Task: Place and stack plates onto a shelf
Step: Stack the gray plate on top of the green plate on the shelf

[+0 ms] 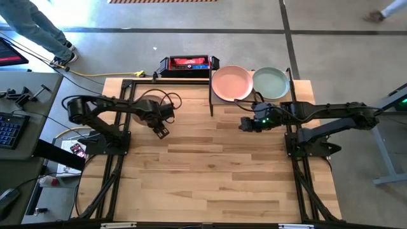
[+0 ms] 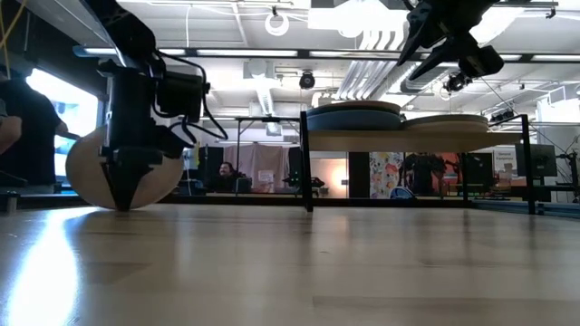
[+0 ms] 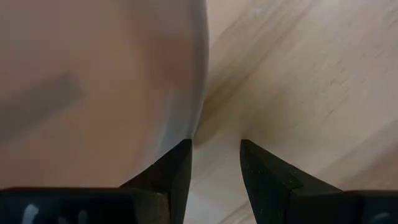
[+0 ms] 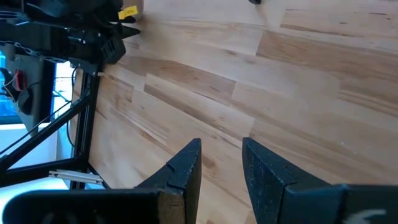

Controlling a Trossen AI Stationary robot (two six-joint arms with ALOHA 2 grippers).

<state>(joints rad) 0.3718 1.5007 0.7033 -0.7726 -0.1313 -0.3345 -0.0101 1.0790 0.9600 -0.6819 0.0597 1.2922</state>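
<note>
Three plates already sit on the shelf [image 1: 216, 105]: pink plate [image 1: 231, 83] stacked on blue plate, and green plate [image 1: 271, 83]. Left gripper [image 1: 161, 131], well left of the shelf, is open beside a tan plate [image 2: 122, 177] that seems propped on edge; a bump could topple it. Right gripper [image 1: 245, 124], just in front of the shelf, is empty, jaws parted; it could clip the shelf.
</note>
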